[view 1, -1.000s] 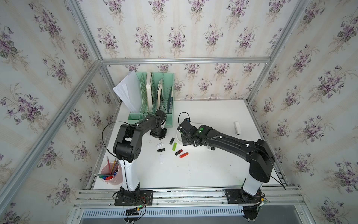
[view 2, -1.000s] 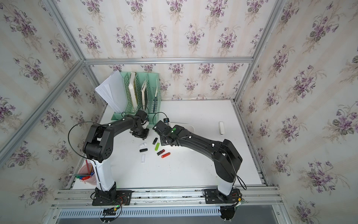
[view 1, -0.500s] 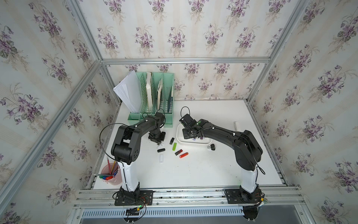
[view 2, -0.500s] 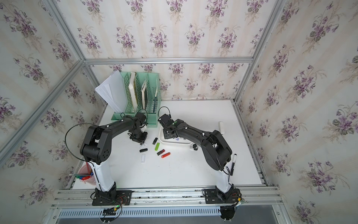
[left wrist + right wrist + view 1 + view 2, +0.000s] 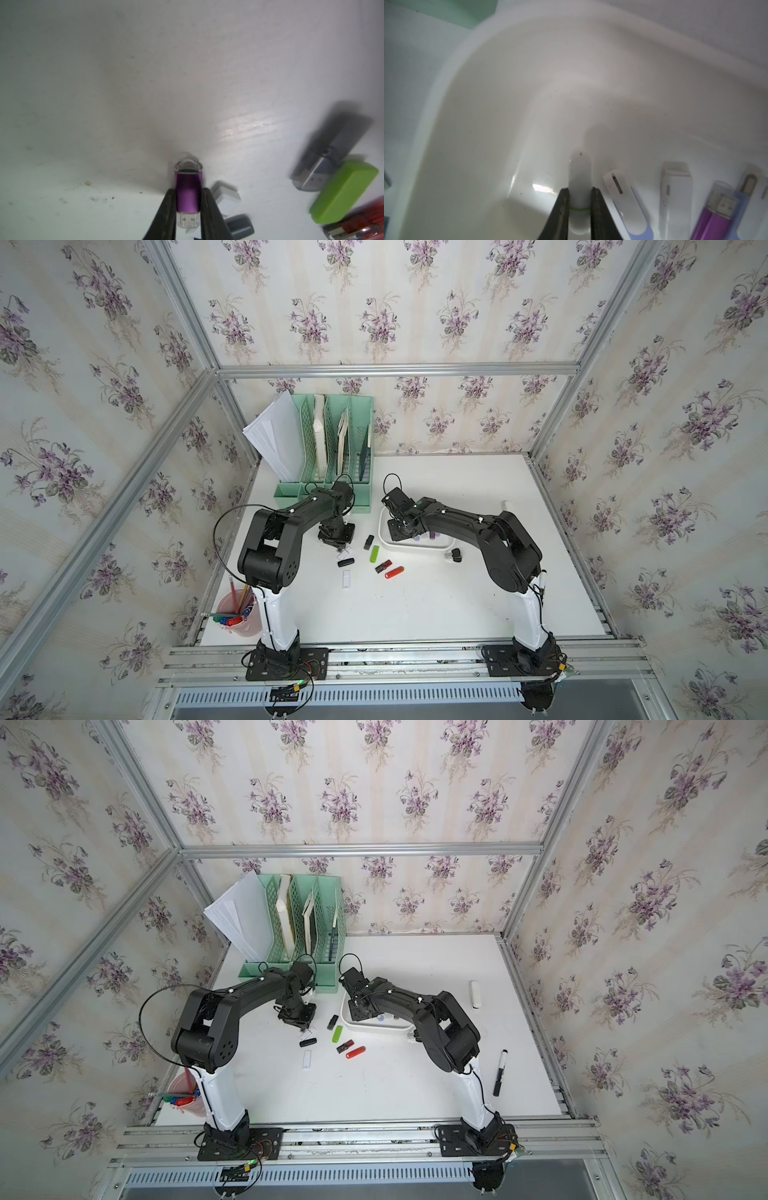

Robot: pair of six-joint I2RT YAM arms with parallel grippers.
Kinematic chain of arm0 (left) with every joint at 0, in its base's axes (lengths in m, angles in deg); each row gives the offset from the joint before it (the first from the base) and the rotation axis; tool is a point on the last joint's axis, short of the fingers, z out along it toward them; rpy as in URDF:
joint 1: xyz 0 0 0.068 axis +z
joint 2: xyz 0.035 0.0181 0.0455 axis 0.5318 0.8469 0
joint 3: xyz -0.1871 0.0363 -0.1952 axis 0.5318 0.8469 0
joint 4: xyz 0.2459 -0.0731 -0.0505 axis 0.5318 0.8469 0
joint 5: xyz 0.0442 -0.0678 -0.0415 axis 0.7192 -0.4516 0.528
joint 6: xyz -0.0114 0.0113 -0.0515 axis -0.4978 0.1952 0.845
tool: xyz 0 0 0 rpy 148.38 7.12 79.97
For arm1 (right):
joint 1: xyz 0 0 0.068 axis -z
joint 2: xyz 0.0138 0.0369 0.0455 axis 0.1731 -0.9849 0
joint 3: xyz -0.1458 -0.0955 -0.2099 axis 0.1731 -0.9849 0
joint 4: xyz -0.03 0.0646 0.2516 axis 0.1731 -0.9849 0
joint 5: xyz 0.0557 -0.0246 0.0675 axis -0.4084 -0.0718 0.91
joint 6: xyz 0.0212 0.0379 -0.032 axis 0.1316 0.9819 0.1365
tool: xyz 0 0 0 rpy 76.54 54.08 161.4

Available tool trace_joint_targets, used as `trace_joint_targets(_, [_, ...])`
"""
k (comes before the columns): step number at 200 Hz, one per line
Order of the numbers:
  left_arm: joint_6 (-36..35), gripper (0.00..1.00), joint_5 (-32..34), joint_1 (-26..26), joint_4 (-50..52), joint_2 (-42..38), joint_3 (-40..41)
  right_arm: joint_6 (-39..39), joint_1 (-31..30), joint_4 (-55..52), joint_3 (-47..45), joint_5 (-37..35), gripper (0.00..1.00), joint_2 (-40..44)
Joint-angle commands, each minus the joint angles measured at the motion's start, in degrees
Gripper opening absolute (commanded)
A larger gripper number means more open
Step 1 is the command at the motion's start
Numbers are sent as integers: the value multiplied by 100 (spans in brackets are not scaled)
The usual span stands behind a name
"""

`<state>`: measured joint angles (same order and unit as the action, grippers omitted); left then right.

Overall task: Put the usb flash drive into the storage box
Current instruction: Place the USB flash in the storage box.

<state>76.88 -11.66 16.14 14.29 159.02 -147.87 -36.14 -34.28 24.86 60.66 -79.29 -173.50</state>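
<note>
The right gripper (image 5: 579,190) grasps a white flash drive (image 5: 580,172) inside the left end of the storage box (image 5: 446,104). The left gripper (image 5: 188,189) grips a purple drive (image 5: 188,180), and the box lies to its right.

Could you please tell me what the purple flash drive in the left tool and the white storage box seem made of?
Purple flash drive with clear cap: likely anodised metal, satin sheen; see-through plastic ends. Shallow white storage box: likely moulded plastic, glossy, showing soft highlights.

Smooth glossy plastic storage box (image 5: 488,93); purple drive (image 5: 188,193) satin metal, clear plastic cap.
</note>
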Motion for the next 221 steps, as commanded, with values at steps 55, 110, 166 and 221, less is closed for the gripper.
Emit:
trace_joint_targets(55, [9,23,-11,2,113,-45,-50,-136,313,25,-163,-210,16,-28])
trace_joint_targets(110, [38,23,-9,-18,178,-151,-113,-189,417,-5,-156,-266,25,-20])
trace_joint_targets(166, [38,23,9,-53,383,-353,-283,-155,417,17,-127,-340,43,285])
trace_joint_targets(221, [99,23,103,-425,901,-707,-951,141,560,-241,-252,-744,45,1159])
